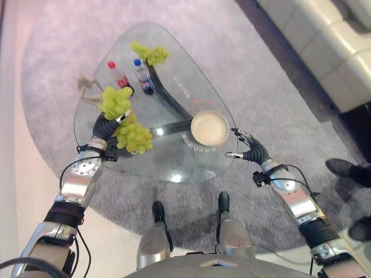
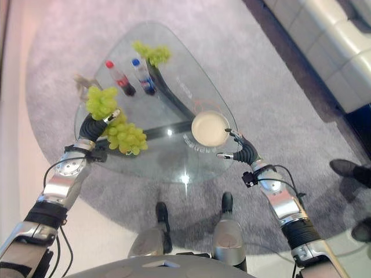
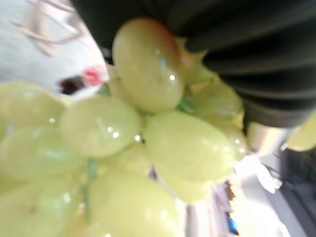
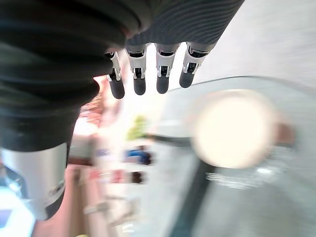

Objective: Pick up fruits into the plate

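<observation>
**Grapes up off the glass, plate sitting empty**

Using the cream plate [image 1: 210, 128] as the anchor. Nearest to the robot, right at the plate's near-right edge, is the right hand [image 1: 250, 149], fingers relaxed and spread, nothing in it, hanging over the rim of the glass worktop [image 1: 174, 168]. In its wrist view the fingertips [image 4: 139, 85] hang straight with the plate showing past them.

Off to the plate's left, the left hand [image 1: 107, 123] has a bunch of green grapes [image 1: 116, 101] up above the worktop. The grapes cover its fingers, so I can't tell how they're closed. Its wrist cam has grapes [image 3: 148, 148] pressed right up against the dark cover. Part of that bunch [image 1: 134, 136] hangs just beside that wrist, between it and the plate.

Farther back and left of the plate stand two small bottles, a red-capped bottle [image 1: 119, 74] and a blue-capped bottle [image 1: 142, 75]. Beyond those, a second grape bunch [image 1: 152, 54] lies near the worktop's far edge.
</observation>
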`<state>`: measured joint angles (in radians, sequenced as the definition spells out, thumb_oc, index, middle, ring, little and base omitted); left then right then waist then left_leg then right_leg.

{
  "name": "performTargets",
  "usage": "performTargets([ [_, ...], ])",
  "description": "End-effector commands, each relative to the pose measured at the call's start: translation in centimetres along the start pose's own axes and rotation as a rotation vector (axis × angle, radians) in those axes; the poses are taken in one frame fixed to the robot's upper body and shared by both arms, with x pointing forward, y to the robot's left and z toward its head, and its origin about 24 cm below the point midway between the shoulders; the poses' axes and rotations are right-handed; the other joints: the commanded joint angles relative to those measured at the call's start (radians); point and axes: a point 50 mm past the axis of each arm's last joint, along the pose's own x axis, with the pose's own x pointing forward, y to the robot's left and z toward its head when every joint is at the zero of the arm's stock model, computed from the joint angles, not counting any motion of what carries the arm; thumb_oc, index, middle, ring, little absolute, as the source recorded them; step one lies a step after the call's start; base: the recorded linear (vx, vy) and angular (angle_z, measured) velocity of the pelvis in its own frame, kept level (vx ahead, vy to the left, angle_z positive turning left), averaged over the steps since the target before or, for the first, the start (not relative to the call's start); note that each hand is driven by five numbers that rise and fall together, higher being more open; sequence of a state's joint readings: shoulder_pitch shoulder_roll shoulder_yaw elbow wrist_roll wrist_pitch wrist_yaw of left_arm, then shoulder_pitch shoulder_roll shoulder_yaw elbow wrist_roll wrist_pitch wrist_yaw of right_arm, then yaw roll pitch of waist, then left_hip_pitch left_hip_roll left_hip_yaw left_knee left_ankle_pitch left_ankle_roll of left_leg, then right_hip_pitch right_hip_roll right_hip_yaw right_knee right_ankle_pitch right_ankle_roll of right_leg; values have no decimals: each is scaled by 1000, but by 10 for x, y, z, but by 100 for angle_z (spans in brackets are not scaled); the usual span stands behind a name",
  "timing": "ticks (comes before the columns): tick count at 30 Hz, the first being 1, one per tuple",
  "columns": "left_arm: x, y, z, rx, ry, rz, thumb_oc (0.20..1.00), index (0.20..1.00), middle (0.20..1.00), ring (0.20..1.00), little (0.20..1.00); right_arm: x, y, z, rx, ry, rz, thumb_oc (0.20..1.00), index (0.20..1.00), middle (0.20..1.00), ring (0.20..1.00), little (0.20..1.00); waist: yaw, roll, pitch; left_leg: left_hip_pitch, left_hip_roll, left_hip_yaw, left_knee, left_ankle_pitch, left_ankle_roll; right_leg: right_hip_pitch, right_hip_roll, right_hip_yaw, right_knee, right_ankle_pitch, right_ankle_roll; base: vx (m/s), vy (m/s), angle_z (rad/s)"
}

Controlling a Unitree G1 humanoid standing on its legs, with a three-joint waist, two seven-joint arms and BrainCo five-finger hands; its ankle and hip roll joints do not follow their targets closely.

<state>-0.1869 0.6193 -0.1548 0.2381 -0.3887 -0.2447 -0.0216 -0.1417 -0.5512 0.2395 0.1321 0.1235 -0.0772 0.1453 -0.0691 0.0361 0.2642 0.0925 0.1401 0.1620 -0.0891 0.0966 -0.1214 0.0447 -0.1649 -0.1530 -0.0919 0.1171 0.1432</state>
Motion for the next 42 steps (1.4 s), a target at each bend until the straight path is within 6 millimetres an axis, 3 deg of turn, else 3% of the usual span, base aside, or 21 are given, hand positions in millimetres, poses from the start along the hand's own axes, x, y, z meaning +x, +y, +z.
performTargets([
  [1, 8, 2, 22, 60, -105, -109, 200, 200, 200, 200, 200, 3, 10, 9, 78, -20, 154, 1000, 1000, 1000, 1000, 1000, 28, -27, -124, -15, -57, 0, 43, -115, 30, 27, 5, -60, 79, -124, -11, 41, -48, 5],
  [8, 14, -9, 38, 12, -146, -319, 200, 200, 200, 200, 200, 31, 30, 51, 220, -81, 414, 1000, 1000, 1000, 1000, 1000, 57, -28, -159, 18, -43, -3, 49, -124, 26, 74, -1, -86, 76, -137, -16, 21, -30, 5],
  [10, 16, -17, 45, -37, -173, -383, 200, 200, 200, 200, 200, 37, 43, 64, 303, -95, 532, 1000, 1000, 1000, 1000, 1000, 64, -27, -171, 29, -38, -1, 52, -129, 27, 87, -2, -91, 80, -144, -19, 32, -9, 7],
  [22, 16, -39, 83, -118, -328, -575, 200, 200, 200, 200, 200, 21, 89, 117, 591, -197, 904, 1000, 1000, 1000, 1000, 1000, 69, -32, -191, 49, -27, -6, 41, -134, 28, 104, 1, -78, 67, -144, -11, 11, -7, 3],
  [34, 25, -69, 120, -176, -477, -667, 200, 200, 200, 200, 200, 20, 102, 145, 752, -263, 966, 1000, 1000, 1000, 1000, 1000, 58, -42, -199, 54, -23, -8, 35, -138, 29, 103, 2, -62, 65, -142, -8, 0, 0, 0],
  [42, 27, -86, 133, -195, -520, -710, 200, 200, 200, 200, 200, 20, 112, 158, 793, -284, 980, 1000, 1000, 1000, 1000, 1000, 50, -42, -200, 59, -25, -11, 33, -141, 32, 105, 4, -50, 59, -141, -9, 0, 0, 0],
])
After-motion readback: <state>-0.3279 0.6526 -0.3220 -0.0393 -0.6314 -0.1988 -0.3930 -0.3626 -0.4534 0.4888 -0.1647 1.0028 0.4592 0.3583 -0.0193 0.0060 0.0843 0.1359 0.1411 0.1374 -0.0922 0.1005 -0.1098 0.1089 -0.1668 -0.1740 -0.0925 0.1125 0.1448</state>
